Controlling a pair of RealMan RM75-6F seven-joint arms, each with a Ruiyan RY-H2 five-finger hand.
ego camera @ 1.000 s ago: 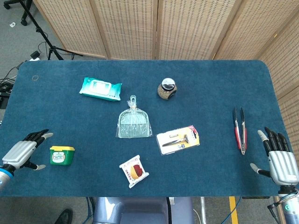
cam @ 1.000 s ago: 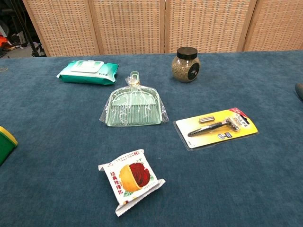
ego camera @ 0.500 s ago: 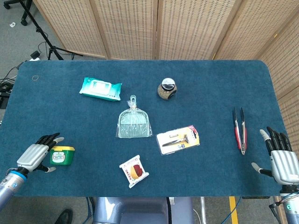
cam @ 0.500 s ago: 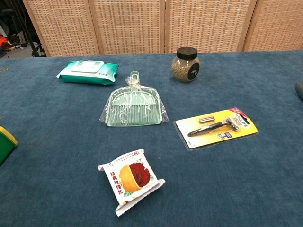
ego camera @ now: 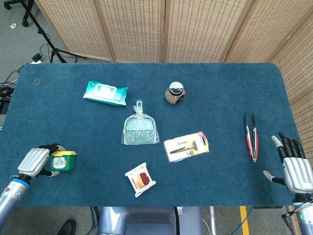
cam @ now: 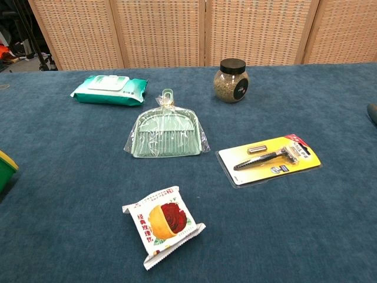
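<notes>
My left hand (ego camera: 37,162) is at the table's front left corner, fingers and thumb closed around a small green tub with a yellow lid (ego camera: 63,160). In the chest view only the tub's tilted corner (cam: 5,168) shows at the left edge, and the hand is out of frame. Beside the front right corner my right hand (ego camera: 295,167) is open with its fingers spread and holds nothing. The thing nearest to it is a pair of red and black tongs (ego camera: 251,136), just to its left.
On the blue table (ego camera: 73,122) lie a teal wipes pack (ego camera: 104,93), a wrapped green dustpan (ego camera: 140,129), a black-lidded jar (ego camera: 174,93), a razor on a yellow card (ego camera: 186,146) and a snack packet (ego camera: 140,179). Wicker screens stand behind.
My left hand moved right onto the green tub and closed around it; the tub now sits tilted. My right hand shifted slightly, still spread.
</notes>
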